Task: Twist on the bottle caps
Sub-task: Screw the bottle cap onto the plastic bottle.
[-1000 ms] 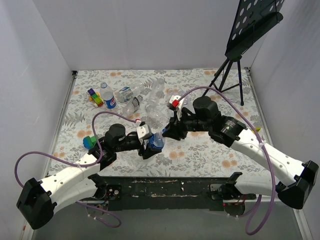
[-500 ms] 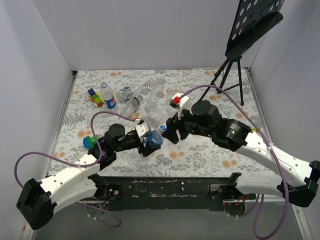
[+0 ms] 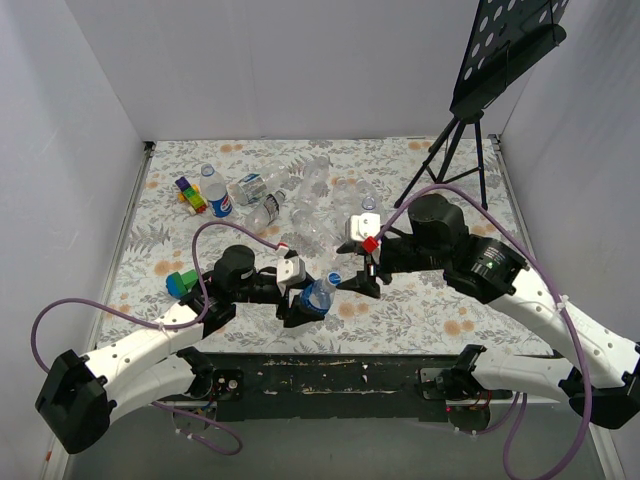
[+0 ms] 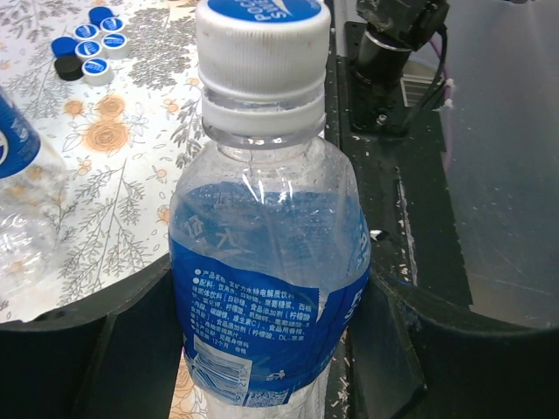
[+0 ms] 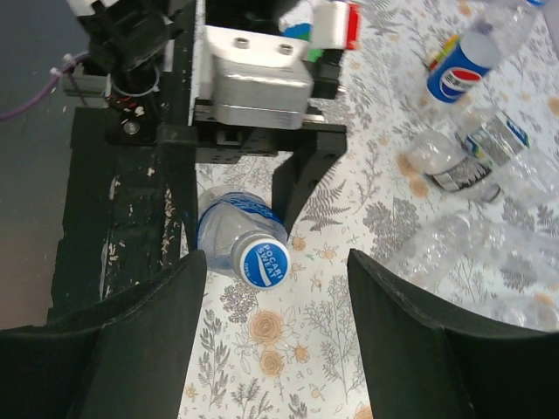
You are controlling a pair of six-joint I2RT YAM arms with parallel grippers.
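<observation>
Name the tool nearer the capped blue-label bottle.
Left. The left tool grips the bottle around its body; the right tool, open, hovers just beyond the cap without touching it.

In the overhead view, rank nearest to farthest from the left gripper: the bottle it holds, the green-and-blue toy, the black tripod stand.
1. Held bottle, clamped in the left gripper, near centre.
2. Green-and-blue toy, off to its left.
3. Black tripod stand, far right corner.

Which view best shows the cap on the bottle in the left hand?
Left wrist: the cap fills the top of the frame, side-on, with its ring and the bottle neck clear. Right wrist shows only its top face, end-on. Top external shows it as a small speck.
</observation>
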